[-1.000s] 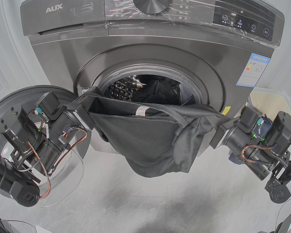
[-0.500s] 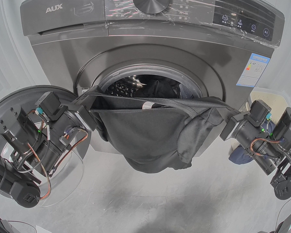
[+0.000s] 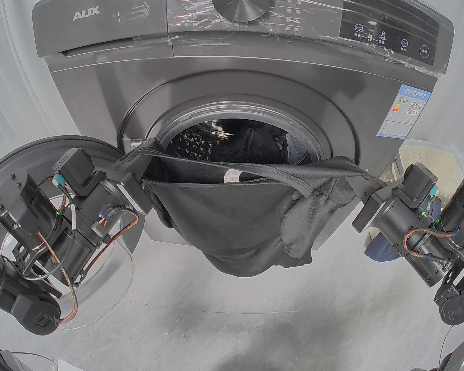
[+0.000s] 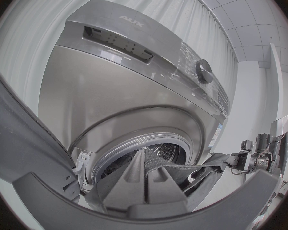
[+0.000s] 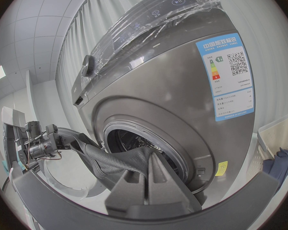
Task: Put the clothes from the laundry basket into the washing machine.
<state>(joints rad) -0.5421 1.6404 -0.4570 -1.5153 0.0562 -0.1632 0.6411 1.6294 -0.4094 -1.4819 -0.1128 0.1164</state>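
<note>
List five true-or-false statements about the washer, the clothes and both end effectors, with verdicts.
1. The door of the washing machine stands open. True.
2. Only the left end effector grips the dark garment. False: the right end effector is shut on it too.
3. The dark garment hangs wholly inside the drum. False: it sags outside, before the opening.
4. Dark clothing lies in the drum. True.
5. A blue garment is draped over the rim of the laundry basket. True.
</note>
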